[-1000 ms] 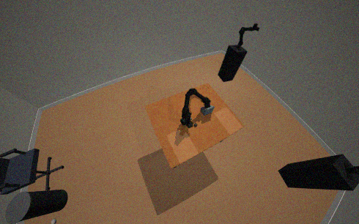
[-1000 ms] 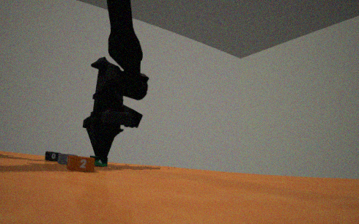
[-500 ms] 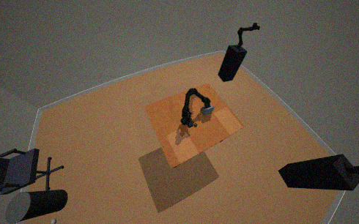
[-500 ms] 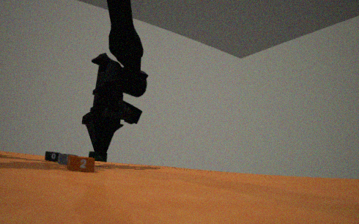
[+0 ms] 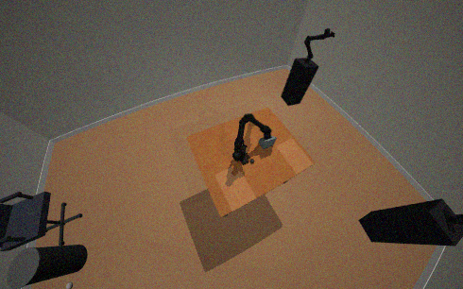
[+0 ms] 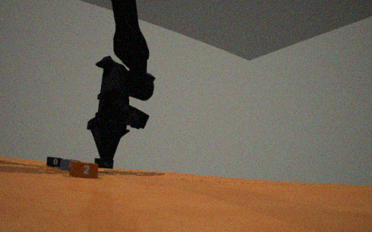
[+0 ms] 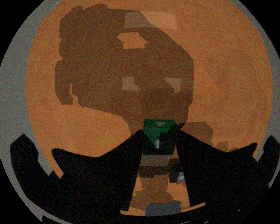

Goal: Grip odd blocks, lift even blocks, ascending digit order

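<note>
Gripping green block point(image 7: 159, 132) between tool point(image 7: 159, 163) fingers, just above table point(image 6: 207, 205).

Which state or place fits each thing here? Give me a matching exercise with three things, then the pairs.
Things:
1. green block
2. orange block
3. dark block

States or places:
A. shows the digit 2, nearest the exterior camera
B. clamped between the fingers of the hand
C. shows the digit 0, farthest left in the exterior view

Pairs: 1-B, 2-A, 3-C
</note>
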Available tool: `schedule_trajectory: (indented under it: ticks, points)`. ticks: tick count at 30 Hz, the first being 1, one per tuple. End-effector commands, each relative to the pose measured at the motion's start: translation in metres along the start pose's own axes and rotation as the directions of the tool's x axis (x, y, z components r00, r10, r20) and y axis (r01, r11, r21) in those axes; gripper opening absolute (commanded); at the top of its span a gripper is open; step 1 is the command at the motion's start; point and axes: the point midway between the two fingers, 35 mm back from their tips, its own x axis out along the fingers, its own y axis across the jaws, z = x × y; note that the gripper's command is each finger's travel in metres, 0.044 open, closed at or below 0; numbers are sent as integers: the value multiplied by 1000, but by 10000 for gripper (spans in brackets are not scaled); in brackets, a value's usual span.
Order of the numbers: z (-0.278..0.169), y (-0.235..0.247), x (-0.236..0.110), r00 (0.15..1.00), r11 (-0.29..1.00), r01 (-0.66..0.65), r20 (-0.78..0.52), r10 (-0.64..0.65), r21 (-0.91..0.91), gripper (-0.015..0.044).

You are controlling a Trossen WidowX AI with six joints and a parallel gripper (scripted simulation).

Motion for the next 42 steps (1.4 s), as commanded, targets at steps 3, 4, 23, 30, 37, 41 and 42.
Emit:
schedule_trajectory:
  ticks: [3, 4, 23, 30, 37, 41, 42]
  points:
    - [-4, 0, 11, 1000, 1000, 7, -12, -7, -8, 120]
    - [-4, 0, 11, 1000, 1000, 7, -12, -7, -8, 120]
    - [-4, 0, 11, 1000, 1000, 7, -12, -7, -8, 356]
    - [-3, 0, -13, 1000, 1000, 6, -12, -6, -9, 400]
    - [-2, 1, -35, 1000, 1000, 5, -12, -5, -9, 348]
    - [-1, 2, -95, 1000, 1000, 3, -13, -3, -9, 243]
    - [-2, 1, -103, 1000, 1000, 3, -13, -3, -9, 216]
